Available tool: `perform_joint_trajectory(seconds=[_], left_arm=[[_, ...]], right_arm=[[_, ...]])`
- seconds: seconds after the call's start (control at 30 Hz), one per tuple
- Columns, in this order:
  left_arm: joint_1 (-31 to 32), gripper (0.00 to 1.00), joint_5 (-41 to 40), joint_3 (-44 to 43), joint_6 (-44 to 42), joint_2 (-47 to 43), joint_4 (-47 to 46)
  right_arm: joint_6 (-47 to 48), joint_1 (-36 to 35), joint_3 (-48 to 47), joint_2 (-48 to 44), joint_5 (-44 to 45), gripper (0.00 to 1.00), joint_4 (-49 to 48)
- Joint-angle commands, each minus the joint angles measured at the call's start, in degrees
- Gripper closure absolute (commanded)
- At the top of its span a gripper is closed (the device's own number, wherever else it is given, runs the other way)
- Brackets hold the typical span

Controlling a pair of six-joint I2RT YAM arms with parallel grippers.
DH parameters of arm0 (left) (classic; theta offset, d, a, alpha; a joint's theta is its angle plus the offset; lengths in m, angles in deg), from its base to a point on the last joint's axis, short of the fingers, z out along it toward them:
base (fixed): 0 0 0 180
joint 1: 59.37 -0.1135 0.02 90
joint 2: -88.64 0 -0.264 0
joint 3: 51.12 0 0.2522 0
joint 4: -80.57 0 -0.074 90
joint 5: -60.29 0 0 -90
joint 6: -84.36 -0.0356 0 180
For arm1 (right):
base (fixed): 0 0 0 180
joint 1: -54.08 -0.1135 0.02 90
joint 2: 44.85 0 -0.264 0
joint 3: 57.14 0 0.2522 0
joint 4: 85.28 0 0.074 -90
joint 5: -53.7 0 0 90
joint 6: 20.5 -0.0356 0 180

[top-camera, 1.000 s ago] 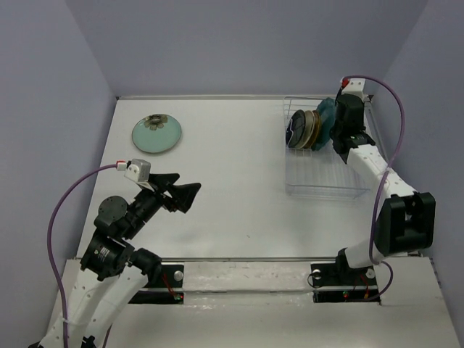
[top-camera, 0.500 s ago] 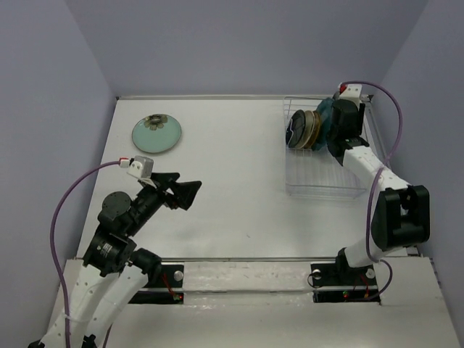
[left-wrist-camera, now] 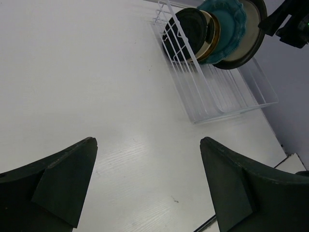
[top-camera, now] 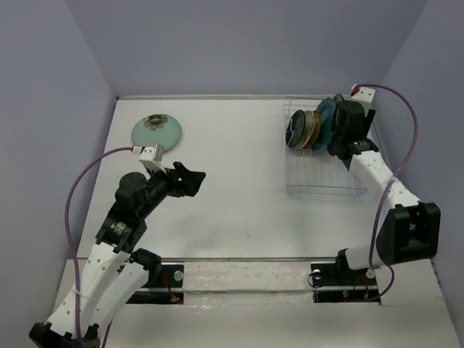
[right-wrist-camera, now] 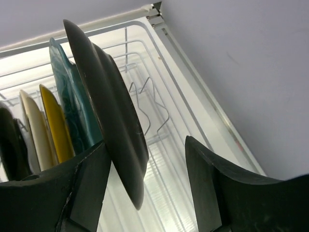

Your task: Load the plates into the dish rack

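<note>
**Dark grey round plate** [right-wrist-camera: 108, 111]. It is stood on edge in the white wire dish rack [right-wrist-camera: 159, 121], at the open end of the row, upper left of the right wrist view. It is framed by the right gripper [right-wrist-camera: 145, 164], whose jaws are spread. One finger is seen just beside the plate's face and the other well apart from its back, so the plate is judged to be borne by the wires, not by the claw.

**Row behind it.** The scalloped teal plate [right-wrist-camera: 72, 111], yellow-orange plate [right-wrist-camera: 55, 128], cream plate [right-wrist-camera: 35, 130] and glossy black plate [right-wrist-camera: 8, 140] are ranked on edge, close together, as the bars require.

**Mint round plate with dark flower** [top-camera: 156, 133]. It is laid flat on the white table [top-camera: 232, 167], upper left of the overhead view, well apart from the rack. It is judged the one plate not yet loaded.

**Left gripper** [left-wrist-camera: 148, 142]. Its jaws are held wide with nothing between them. It is hung over bare table, lower right of the mint plate.

**Room.** Vacant slots are shown across the lower half of the rack in the overhead view. The rack's right rim is set close to the lilac side wall [right-wrist-camera: 231, 72], so little sideways clearance is offered to the right gripper there. Bare table is offered below and right of the mint plate.
</note>
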Motion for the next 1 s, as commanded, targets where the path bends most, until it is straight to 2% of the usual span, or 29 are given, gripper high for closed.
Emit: perform_joint_trajectory(seconds=[0.0,0.13,0.2,0.23,0.33,0.47,0.6,0.7,0.83,0.97], left_arm=[[-0.5,0.01,0.42,-0.46,4.59,3.73,-7.46],[-0.5,0.01,1.65,0.69,8.81,7.86,-13.62],[-0.5,0.01,2.09,0.95,10.65,9.62,-15.64],[-0.5,0.01,2.18,0.95,11.09,11.11,-17.13],[-0.41,0.01,2.18,0.16,11.97,12.7,-18.11],[-0.5,0.01,-0.62,-1.15,11.54,12.53,-17.33],[-0.5,0.01,-5.02,-2.3,10.4,12.53,-16.18],[-0.5,0.01,-5.99,-3.09,11.01,15.25,-17.41],[-0.94,0.01,-6.26,-2.74,14.08,20.95,-23.02],[-2.96,0.01,-6.52,-2.56,18.04,25.62,-28.04]], right_arm=[[-7.52,0.37,-2.2,-6.67,1.19,0.32,2.57],[-8.93,0.37,-2.02,-7.12,-0.92,0.34,4.42],[-9.45,0.37,-1.85,-6.41,-0.92,0.48,4.51],[-9.8,0.37,-1.76,-5.89,-1.01,0.65,4.42],[-10.68,0.37,-1.76,-3.52,-2.68,0.78,4.42],[-11.83,0.37,-2.11,-0.18,-4.26,0.79,4.42],[-13.41,0.37,-1.67,-1.66,-5.14,0.76,4.16],[-14.11,0.37,-2.2,-4.64,-7.42,0.68,4.51],[-16.21,0.37,-1.5,-10.35,-11.11,0.53,5.47],[-17.89,0.37,1.92,-19.75,-17.61,0.39,5.3]])
